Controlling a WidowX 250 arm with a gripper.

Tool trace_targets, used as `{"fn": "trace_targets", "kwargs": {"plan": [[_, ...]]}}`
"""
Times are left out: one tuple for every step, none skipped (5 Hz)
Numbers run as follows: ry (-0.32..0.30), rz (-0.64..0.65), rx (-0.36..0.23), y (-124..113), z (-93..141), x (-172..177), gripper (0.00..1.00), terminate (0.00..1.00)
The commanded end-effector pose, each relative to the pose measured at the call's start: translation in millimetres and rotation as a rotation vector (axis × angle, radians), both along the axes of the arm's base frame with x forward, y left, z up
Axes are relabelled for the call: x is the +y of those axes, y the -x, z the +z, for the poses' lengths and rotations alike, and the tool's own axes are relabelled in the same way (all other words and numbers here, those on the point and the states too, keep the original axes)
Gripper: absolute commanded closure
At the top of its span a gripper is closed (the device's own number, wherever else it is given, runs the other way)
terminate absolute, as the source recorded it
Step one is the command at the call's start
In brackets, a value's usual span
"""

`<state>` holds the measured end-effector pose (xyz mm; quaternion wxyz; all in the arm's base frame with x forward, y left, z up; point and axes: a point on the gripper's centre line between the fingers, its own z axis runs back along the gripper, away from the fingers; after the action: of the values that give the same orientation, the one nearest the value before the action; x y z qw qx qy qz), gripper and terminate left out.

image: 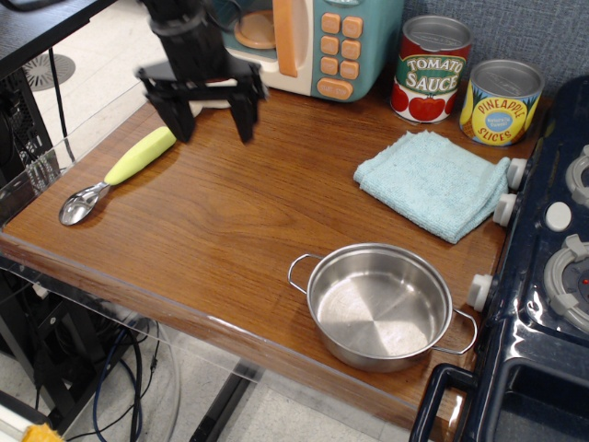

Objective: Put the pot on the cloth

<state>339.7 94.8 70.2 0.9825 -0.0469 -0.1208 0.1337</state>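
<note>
— Observation.image puts our gripper upper left, fingers spread wide, holding nothing; where's the pot?

— Lower centre-right, upright, just in front of the cloth (right of centre). We should probably descend over its near rim and pinch the wall.

Pot at table's front edge, cloth behind it.

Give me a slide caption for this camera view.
Open gripper hovers far from the empty pot; blue cloth lies bare beside two cans.
</note>
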Motion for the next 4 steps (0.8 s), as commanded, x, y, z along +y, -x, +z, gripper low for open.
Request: {"fn": "trace_targets", "kwargs": {"plan": [[-0.016, -0.271, -0.062, 15, 18, -48, 0.0, 0.0], [-0.003, -0.397, -0.06, 21, 13, -74, 0.0, 0.0], [-0.024, -0.513, -0.051, 27, 6, -101, 0.0, 0.0], [-0.043, -0.643, -0.031, 32, -10, -122, 0.0, 0.0]]}}
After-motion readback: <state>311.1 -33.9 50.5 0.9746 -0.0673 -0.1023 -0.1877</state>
